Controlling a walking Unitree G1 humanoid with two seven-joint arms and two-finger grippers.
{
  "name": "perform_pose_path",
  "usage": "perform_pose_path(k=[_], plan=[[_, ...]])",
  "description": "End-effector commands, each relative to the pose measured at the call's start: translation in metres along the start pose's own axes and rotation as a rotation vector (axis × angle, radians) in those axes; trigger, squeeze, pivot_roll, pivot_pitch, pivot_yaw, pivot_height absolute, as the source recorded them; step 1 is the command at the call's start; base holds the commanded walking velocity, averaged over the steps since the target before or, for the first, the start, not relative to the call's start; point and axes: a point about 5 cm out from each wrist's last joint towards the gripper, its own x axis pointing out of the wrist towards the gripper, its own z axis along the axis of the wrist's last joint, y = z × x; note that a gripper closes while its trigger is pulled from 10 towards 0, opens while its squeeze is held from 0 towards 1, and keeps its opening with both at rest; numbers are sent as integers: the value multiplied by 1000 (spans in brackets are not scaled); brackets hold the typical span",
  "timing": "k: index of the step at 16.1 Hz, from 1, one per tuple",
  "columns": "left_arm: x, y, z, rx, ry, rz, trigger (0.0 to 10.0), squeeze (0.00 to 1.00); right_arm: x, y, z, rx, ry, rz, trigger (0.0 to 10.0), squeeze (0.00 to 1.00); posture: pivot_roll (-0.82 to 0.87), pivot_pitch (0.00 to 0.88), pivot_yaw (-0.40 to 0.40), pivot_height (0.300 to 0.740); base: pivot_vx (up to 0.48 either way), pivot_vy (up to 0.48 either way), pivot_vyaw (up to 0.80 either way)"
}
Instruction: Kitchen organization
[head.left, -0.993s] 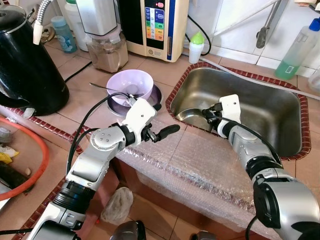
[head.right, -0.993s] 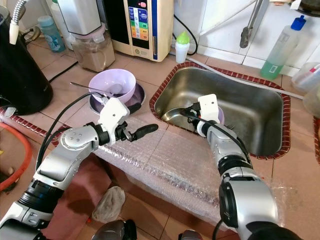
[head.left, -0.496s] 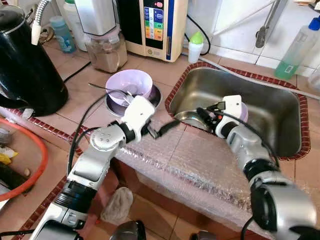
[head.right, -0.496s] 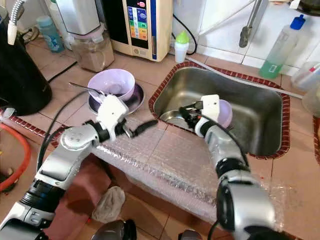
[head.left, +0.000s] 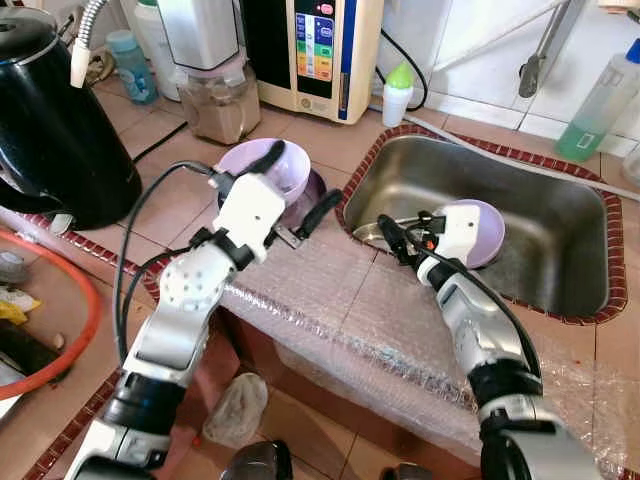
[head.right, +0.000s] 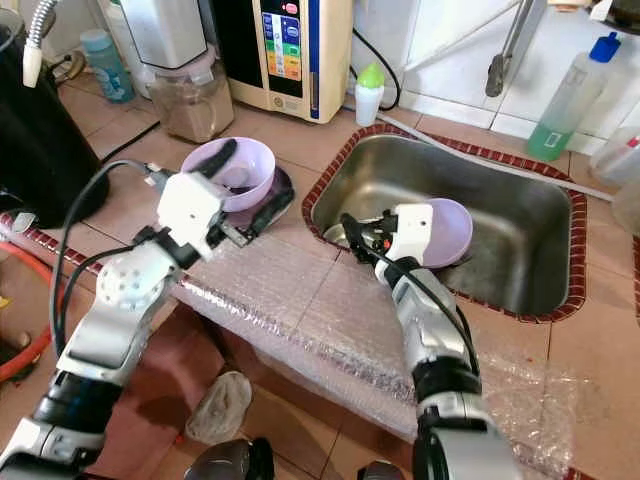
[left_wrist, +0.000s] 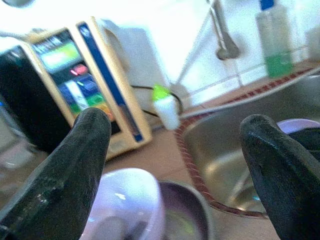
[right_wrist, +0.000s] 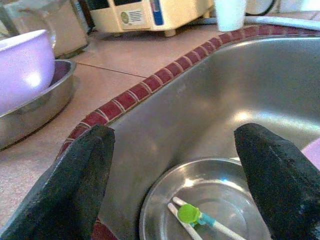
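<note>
My left gripper (head.left: 296, 186) is spread wide above the lilac bowl (head.left: 283, 163). Right gripper (right_wrist: 172, 170) hangs released over the sink's (head.left: 560, 210) steel plate (right_wrist: 215, 200).

Lavender bowl (head.left: 265, 166), upright, nested in a shallow steel dish (head.left: 308, 190) on the bench, left of centre frame. Second lavender bowl (head.left: 482, 228) tilted inside the sink (head.left: 560, 215), right of centre. Steel plate (right_wrist: 210, 205) on the sink floor; green-tipped utensil (right_wrist: 192, 216) lying in it.
</note>
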Motion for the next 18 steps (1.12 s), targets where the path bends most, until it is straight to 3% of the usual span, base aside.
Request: perform_pose_path(k=[1, 2, 3, 4, 5, 7, 9, 10, 11, 18], plan=[[-6, 8, 4, 58, -19, 91, 10000, 1000, -2, 3, -5, 28, 30, -7, 10000, 0, -12, 31, 42, 740, 0, 0, 0], [-12, 12, 0, 65, -4, 172, 10000, 1000, -3, 8, -4, 44, 27, 0, 10000, 0, -11, 32, 42, 740, 0, 0, 0], [-16, 9, -5, 63, 14, 176, 10000, 1000, -4, 12, -3, 36, 25, 15, 10000, 0, -10, 33, 38, 740, 0, 0, 0], [-21, 7, -15, 32, 54, 186, 10000, 196, -5, 18, -1, 64, 10, 45, 10000, 0, -10, 36, 36, 740, 0, 0, 0], [-23, 8, -19, 38, 68, 192, 10000, 0, -6, 20, 0, 78, 7, 55, 10000, 0, -11, 37, 32, 740, 0, 0, 0], [-22, 8, -28, 18, 93, 197, 10000, 0, -9, 26, 0, 110, 28, 103, 10000, 0, -14, 41, 28, 740, 0, 0, 0], [-20, 7, -37, -5, 119, 210, 7961, 0, -11, 28, 0, 84, 33, 103, 10000, 0, -19, 40, 29, 740, 0, 0, 0], [-19, 7, -39, -4, 122, 212, 2078, 0, -11, 27, 0, 50, 39, 92, 10000, 0, -24, 40, 32, 740, 0, 0, 0], [-19, 5, -41, -11, 130, 204, 0, 0, -12, 27, 1, 21, 42, 74, 10000, 0, -28, 39, 35, 740, 0, 0, 0], [-15, -3, -51, -27, 141, 171, 0, 0, -18, 46, 2, -100, 33, 181, 10000, 0, -38, 38, 44, 740, 0, 0, 0]])
